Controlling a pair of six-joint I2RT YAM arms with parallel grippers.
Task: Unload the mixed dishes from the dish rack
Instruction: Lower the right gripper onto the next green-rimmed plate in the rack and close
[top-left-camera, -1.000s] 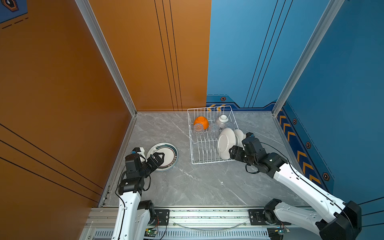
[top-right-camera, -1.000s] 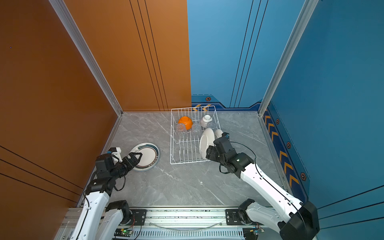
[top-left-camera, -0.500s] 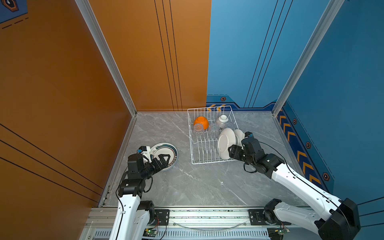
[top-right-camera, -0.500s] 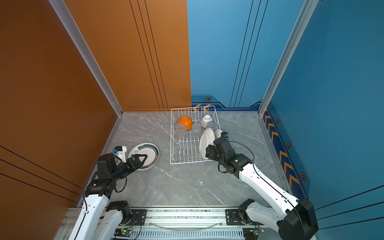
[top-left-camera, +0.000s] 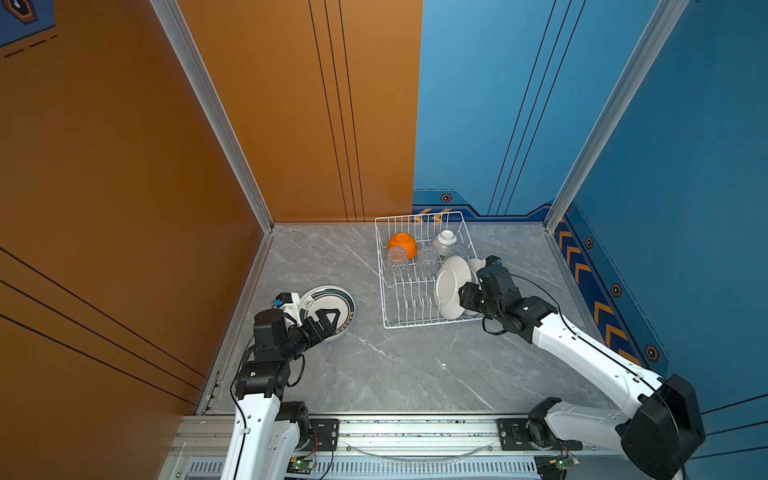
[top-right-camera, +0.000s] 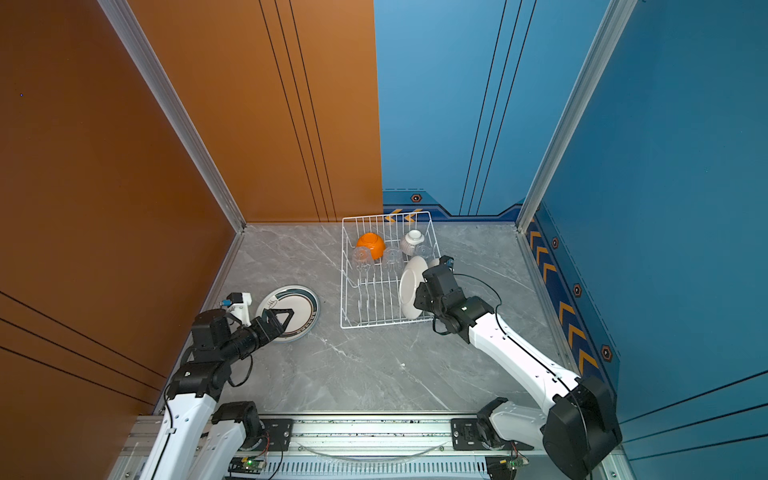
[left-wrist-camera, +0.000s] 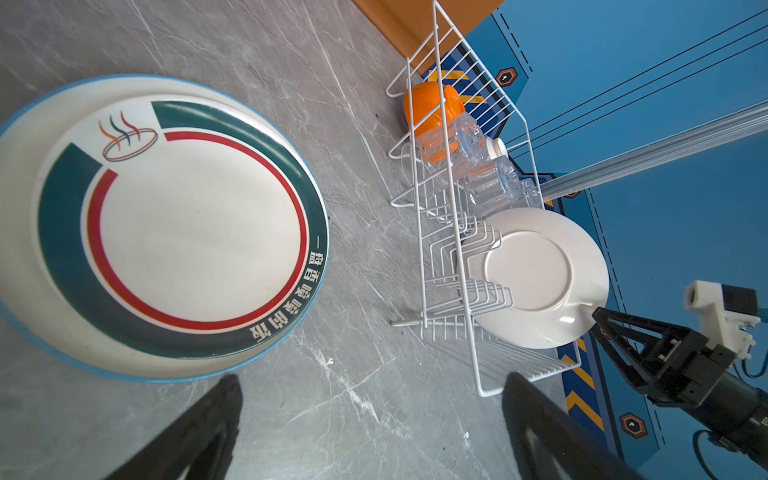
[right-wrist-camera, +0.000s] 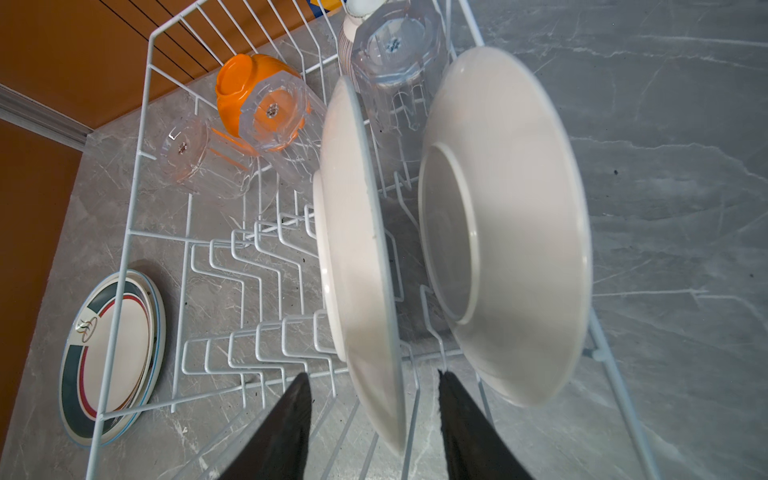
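While our left hand (left-wrist-camera: 370, 380) is hovering with its fingers spread wide and holding nothing, just at the near edge of a round white plate with a dark teal band (left-wrist-camera: 199, 237), a red ring and a small emblem, our right hand (right-wrist-camera: 374, 374) is reaching into the near right corner of the rectangular white wire dish rack (top-left-camera: 409, 299). We are seeing that banded plate lying flat on the grey marble-patterned desk (top-left-camera: 415, 365), left of the rack and apart from it, and a blue rim is showing beneath it, so it seems to be sitting on a second plate. In the right wrist view, our right hand's fingers are straddling the near rim of a plain white round plate (right-wrist-camera: 357, 249) that is standing on edge between the prongs. The fingers are standing partly apart, with a gap showing on each side of the rim, so they are gripping nothing. A second plain white dish (right-wrist-camera: 519, 208) is standing on edge just beside it, nearer the rack's right wall. At the far end of the rack, an orange bowl (top-left-camera: 402, 244) and a white ribbed bowl (top-left-camera: 444, 243) are sitting upside down, with clear glasses (right-wrist-camera: 274, 112) sitting among them.
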